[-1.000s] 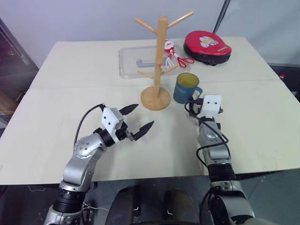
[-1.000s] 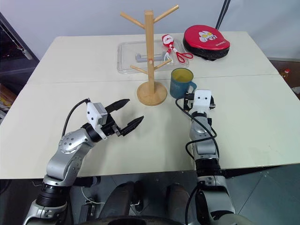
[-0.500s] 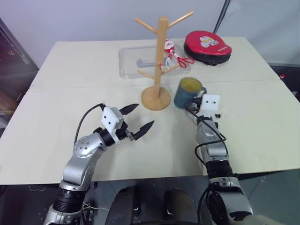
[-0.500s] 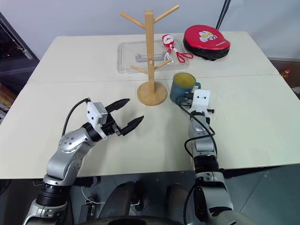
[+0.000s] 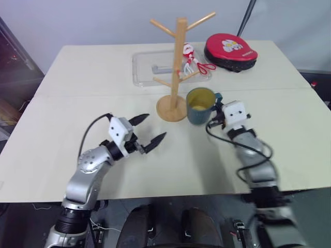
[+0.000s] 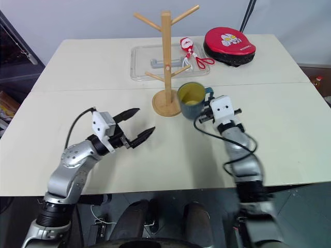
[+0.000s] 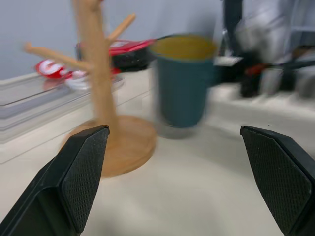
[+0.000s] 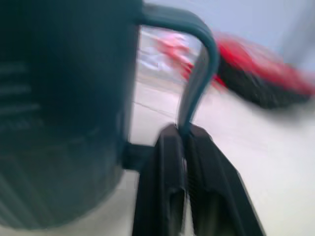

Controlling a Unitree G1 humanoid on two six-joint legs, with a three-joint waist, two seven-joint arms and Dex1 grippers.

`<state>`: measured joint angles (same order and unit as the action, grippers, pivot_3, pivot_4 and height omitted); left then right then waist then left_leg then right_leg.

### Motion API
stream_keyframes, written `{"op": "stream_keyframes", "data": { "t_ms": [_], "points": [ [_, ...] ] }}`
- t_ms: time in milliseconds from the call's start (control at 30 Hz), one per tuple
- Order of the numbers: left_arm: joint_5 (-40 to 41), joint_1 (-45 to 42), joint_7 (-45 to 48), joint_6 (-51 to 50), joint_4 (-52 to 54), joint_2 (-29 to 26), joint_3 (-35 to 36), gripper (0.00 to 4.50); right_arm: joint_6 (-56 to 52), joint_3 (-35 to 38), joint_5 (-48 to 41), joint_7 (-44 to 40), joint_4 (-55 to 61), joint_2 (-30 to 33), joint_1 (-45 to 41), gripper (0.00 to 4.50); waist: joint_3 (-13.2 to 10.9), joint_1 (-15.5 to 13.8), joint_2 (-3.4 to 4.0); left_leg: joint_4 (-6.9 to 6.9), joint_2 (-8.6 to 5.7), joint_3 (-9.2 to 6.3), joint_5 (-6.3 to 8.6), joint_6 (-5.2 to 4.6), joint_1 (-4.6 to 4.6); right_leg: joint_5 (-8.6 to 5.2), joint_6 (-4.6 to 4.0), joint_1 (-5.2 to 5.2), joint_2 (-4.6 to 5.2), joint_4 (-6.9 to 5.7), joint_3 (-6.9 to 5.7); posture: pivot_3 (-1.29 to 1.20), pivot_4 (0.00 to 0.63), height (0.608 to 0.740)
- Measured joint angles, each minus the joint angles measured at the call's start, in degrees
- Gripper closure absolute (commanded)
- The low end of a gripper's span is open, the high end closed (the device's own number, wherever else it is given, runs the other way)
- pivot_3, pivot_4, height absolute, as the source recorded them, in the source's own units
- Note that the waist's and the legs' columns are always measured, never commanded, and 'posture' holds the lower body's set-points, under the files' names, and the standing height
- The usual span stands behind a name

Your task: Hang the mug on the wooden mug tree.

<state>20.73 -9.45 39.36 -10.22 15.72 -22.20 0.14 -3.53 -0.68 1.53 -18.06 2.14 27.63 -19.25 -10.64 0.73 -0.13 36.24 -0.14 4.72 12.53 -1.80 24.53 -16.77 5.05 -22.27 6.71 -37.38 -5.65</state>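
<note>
The teal-blue mug (image 5: 199, 107) with a yellow inside hangs tilted just above the table, close to the right of the wooden mug tree's round base (image 5: 168, 110). My right gripper (image 8: 183, 142) is shut on the mug's loop handle (image 8: 199, 73), and its white wrist block (image 5: 235, 111) sits to the right of the mug. The wooden mug tree (image 6: 166, 57) stands upright at the table's middle back, its slanted pegs bare. My left gripper (image 5: 153, 128) hovers open and empty over the table, left of and nearer than the tree, pointing toward the mug (image 7: 183, 81).
A clear plastic tray (image 5: 147, 70) lies behind the tree. A small red-and-white item (image 5: 190, 56) rests at the tray's right end. Further right, a red round pad (image 5: 230, 50) lies near the back corner. The table's near edge runs below both arms.
The right gripper closed on the mug's handle, then lifted the mug and carried it left toward the tree's base. The left gripper drifted slightly left.
</note>
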Motion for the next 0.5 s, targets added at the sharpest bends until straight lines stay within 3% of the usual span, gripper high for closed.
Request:
{"op": "stream_keyframes", "data": {
  "t_ms": [100, 267, 500],
  "points": [
    [0.44, -0.95, 0.59, 0.56, -1.34, -0.89, 1.49, 0.00, 0.16, -0.92, -0.18, -7.54, 5.71, 5.71, -1.74, 4.47, 0.02, 0.22, -0.05, 0.00, 0.13, 0.01, -0.01, 0.03, -0.07, 0.00, 0.00, 0.02, -0.13, 0.00, 0.02, 0.00, 0.150, 0.739],
    [1.20, -3.06, 1.84, 0.93, -2.29, -1.96, 2.07, 0.00, -5.61, -3.98, -0.49, -14.04, 9.99, 6.93, -9.04, 4.47, -0.01, -0.13, -0.09, 0.02, 0.12, 0.02, -0.03, 0.05, -0.04, 0.02, -0.03, 0.03, -0.08, 0.01, 0.01, 0.00, 0.150, 0.739],
    [2.73, -4.51, 2.15, 0.65, -2.65, -3.72, 5.54, 0.00, -13.92, -9.15, 2.60, -16.10, 10.38, 6.01, -16.36, 4.47, -0.04, -0.13, -0.14, 0.02, 0.07, 0.04, -0.03, 0.05, 0.00, 0.02, -0.03, 0.00, 0.02, 0.03, 0.00, 0.00, 0.150, 0.739]
  ]
}}
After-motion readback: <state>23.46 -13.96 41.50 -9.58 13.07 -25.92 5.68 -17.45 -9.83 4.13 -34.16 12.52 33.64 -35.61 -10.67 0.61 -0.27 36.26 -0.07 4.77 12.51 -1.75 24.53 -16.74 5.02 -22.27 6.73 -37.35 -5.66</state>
